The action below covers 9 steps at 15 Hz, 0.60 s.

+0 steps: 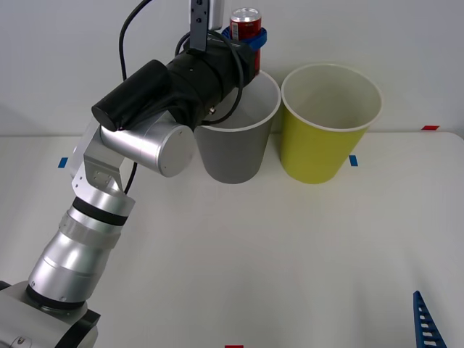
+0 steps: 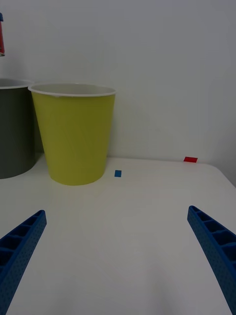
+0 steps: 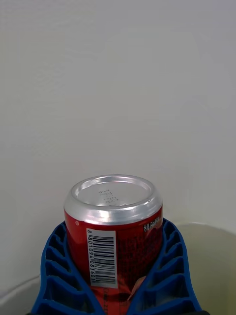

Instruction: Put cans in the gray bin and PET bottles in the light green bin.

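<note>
Left gripper (image 1: 250, 40) clamped round the can (image 1: 245, 25), blue fingers (image 3: 54, 266) wrapping its red wall on both sides, silver end up. Held upright and high, above the back rim of the gray bin (image 1: 235, 156): judged the carry is over and this is the pose for a drop, the can being the right item for gray. Table (image 1: 290, 261) white, bare but for small tape marks. Gray bin sits left of the green bin (image 1: 326, 145), the two just beside each other, both upright with mouths open. Height gives clearance over the white rim; release should let the can fall inside, though it hangs nearer the far edge than the centre, so a rim strike is possible. Right gripper (image 2: 118, 256) parked low over the table's near right corner, fingers spread wide, holding nothing, facing the green bin.
</note>
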### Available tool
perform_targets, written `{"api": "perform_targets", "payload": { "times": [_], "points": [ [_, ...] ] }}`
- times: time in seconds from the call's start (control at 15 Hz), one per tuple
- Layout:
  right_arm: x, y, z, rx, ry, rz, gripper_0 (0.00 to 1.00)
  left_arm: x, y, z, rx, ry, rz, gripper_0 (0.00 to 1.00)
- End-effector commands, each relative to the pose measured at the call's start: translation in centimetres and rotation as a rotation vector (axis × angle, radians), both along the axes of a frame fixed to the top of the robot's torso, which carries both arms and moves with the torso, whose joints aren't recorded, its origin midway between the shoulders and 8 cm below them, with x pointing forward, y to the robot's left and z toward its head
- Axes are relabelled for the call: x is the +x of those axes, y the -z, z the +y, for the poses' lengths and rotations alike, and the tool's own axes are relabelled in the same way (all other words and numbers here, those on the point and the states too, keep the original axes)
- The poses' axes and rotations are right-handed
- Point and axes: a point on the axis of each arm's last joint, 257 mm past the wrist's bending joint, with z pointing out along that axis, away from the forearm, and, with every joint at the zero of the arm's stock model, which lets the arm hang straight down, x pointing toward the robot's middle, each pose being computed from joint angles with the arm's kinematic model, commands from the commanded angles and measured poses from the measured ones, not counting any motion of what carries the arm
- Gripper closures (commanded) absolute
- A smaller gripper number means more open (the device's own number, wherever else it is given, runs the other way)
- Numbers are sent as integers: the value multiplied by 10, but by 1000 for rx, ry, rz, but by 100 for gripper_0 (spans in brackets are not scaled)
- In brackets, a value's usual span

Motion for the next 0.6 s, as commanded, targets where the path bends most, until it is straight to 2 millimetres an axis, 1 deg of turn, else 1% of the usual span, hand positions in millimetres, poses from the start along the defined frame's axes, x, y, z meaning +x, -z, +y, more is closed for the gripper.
{"api": "perform_targets", "payload": {
  "times": [0.07,0.2,0.33,0.6],
  "points": [
    [0,0,0,0,0,0,0,4,2,10,55,-32,-27,100],
    [0,0,0,0,0,0,0,7,1,13,114,-71,-66,100],
    [0,0,0,0,0,0,0,6,0,8,118,-78,-74,100],
    [0,0,0,0,0,0,0,5,-1,5,105,-71,-69,100]
  ]
}}
